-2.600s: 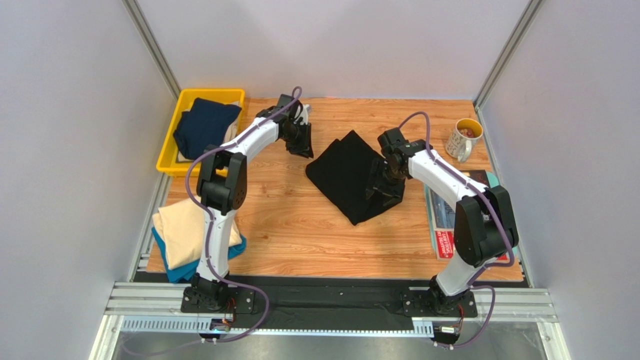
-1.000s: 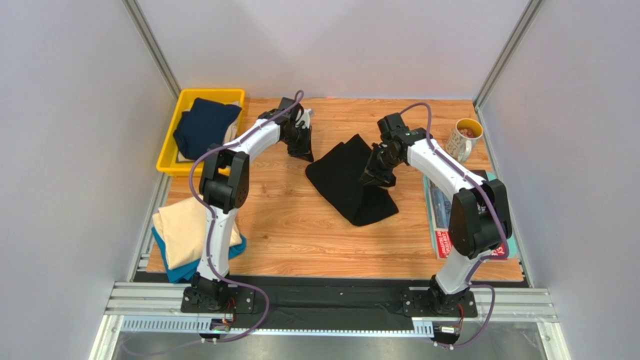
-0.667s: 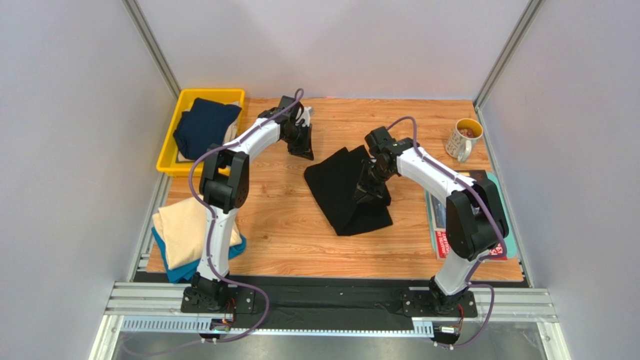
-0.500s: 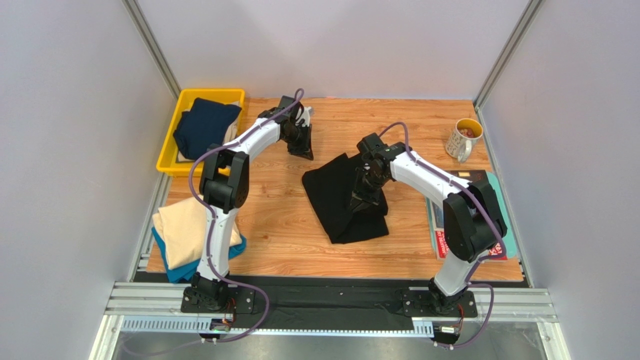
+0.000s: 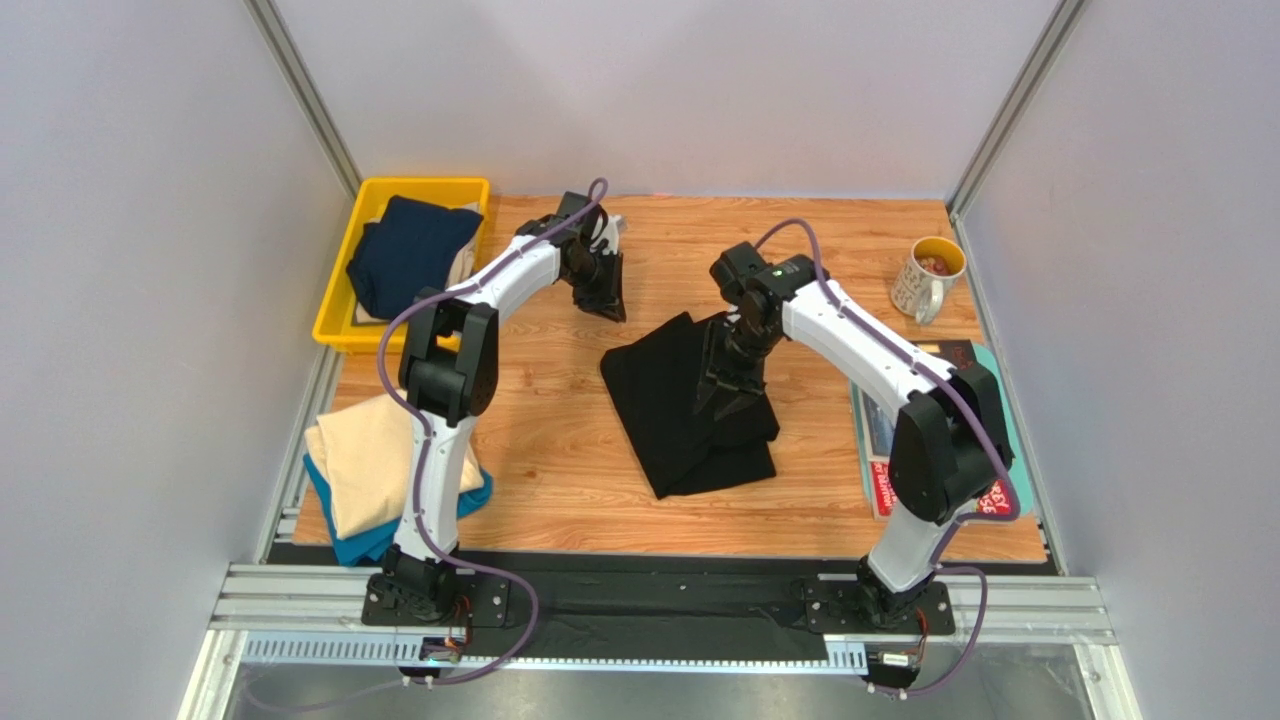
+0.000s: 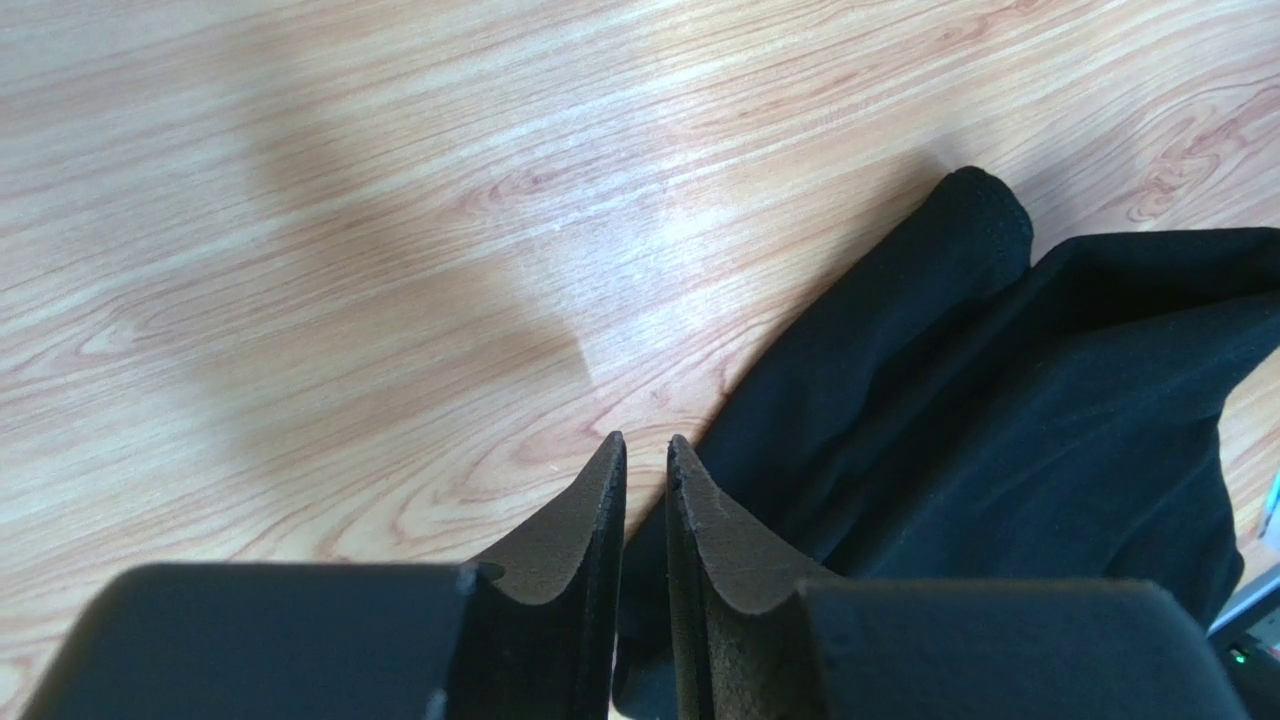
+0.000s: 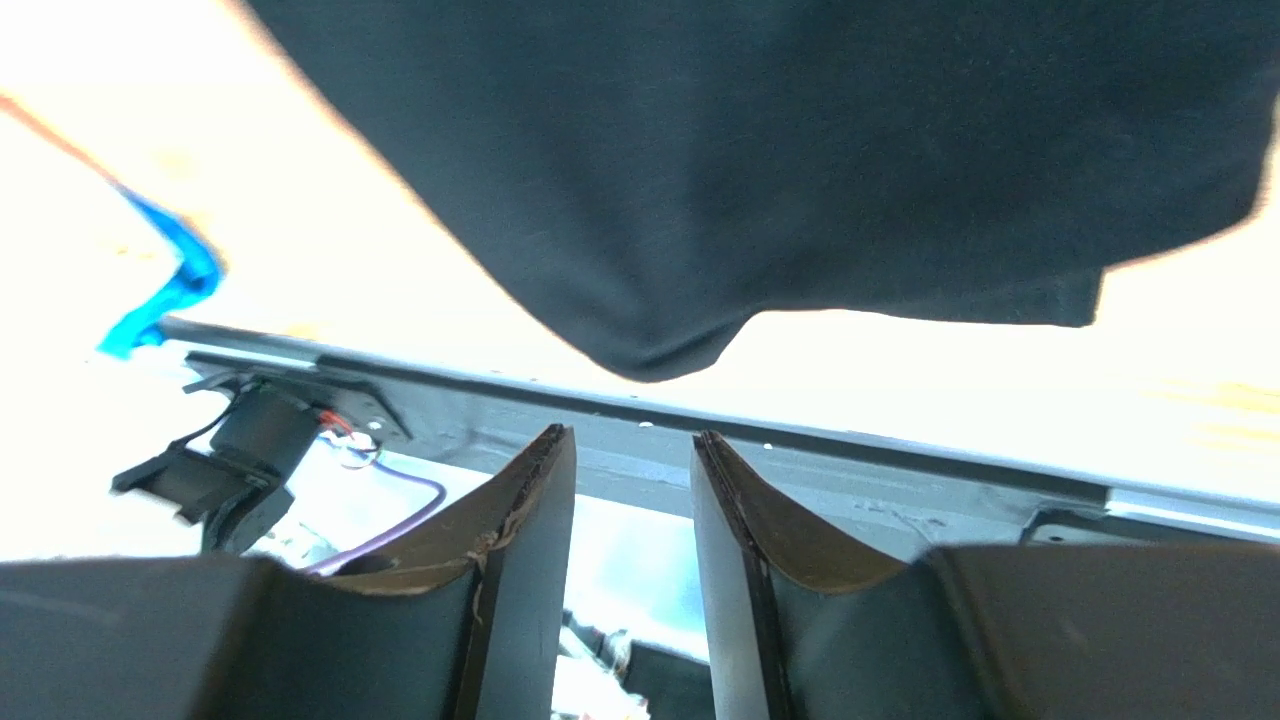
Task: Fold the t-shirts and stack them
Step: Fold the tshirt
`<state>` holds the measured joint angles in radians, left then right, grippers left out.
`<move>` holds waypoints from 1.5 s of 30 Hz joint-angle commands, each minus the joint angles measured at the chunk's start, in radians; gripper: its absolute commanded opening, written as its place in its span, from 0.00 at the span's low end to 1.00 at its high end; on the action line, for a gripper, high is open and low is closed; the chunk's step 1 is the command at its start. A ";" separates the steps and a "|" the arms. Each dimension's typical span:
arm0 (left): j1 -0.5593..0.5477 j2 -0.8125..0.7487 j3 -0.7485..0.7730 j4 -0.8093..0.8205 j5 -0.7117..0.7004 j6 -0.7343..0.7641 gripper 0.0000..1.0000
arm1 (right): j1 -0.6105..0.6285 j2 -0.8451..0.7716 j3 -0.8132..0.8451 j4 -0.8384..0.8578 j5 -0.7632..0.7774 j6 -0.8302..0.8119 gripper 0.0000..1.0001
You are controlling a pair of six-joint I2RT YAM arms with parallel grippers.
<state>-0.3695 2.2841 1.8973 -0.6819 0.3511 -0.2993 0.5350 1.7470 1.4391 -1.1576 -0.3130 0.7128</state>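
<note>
Right claw [image 7: 633,440] has swept the large black cloth t-shirt [image 5: 661,413] leftward and now gapes empty (fold laid); left claw [image 6: 645,441] is slightly parted, empty.

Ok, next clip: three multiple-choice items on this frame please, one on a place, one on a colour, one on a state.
1. Where does the navy shirt lie? A) at the centre B) in the yellow bin C) at the near edge
2. Which colour is the top shirt at the left edge? A) cream B) teal C) black
3. The right gripper is: A) shut on cloth B) open and empty C) out of view
Answers: B, the navy shirt sits inside the bin's walls; A, the cream shirt covers the teal shirt; B, its jaws stand apart with nothing between.
</note>
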 commanded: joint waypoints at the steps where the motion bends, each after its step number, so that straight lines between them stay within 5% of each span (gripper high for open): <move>1: 0.004 -0.051 0.057 -0.031 0.005 0.020 0.22 | -0.020 -0.104 0.127 -0.129 0.092 -0.065 0.39; 19: -0.083 -0.374 -0.425 0.054 0.094 -0.032 0.23 | -0.069 0.158 -0.071 0.136 0.106 -0.176 0.34; 27: -0.083 -0.247 -0.273 0.015 0.138 0.002 0.23 | -0.069 0.241 -0.157 0.136 0.061 -0.187 0.30; 33: -0.106 -0.202 -0.239 -0.018 0.161 0.011 0.23 | -0.082 0.312 -0.037 0.069 0.146 -0.230 0.30; 45: -0.181 -0.248 -0.486 -0.024 0.128 0.040 0.21 | -0.177 0.479 0.242 -0.014 0.212 -0.273 0.30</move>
<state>-0.5423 2.0777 1.4765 -0.6777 0.4892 -0.2863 0.4129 2.1601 1.5867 -1.2465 -0.2298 0.4713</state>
